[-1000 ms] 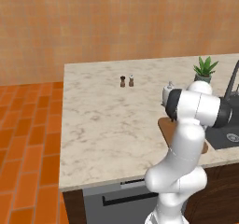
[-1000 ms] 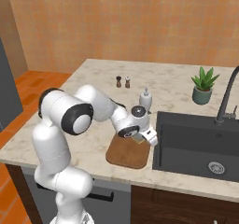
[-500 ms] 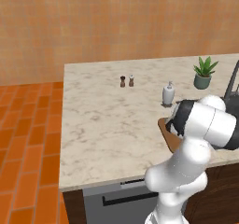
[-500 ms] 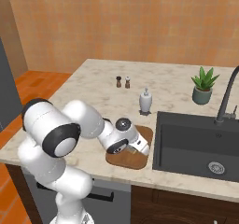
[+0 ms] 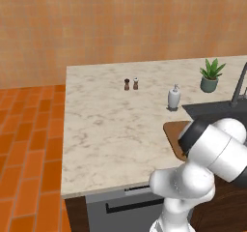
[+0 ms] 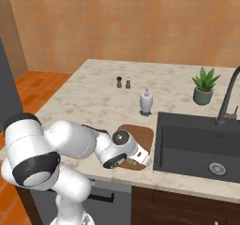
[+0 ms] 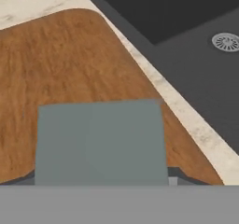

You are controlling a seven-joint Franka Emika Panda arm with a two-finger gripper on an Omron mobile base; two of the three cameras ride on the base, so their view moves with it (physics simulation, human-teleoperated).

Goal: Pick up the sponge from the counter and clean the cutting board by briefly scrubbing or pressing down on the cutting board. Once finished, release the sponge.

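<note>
Marble counter (image 5: 101, 129) spreads ahead of the arm, two shakers (image 5: 130, 84) far beyond it. Right base view — gripper (image 6: 138, 157) low over the cutting board (image 6: 140, 137), one board. Hand view — one sponge (image 7: 100, 141) against the wood, seemingly between the tips; grip unclear. Soft, light; hold its sides.

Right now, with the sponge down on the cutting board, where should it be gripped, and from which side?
Across its two opposite side edges, coming straight down from above. The sponge sits flat on the cutting board with its grey-blue top up, so only its thin sides offer purchase.
</note>
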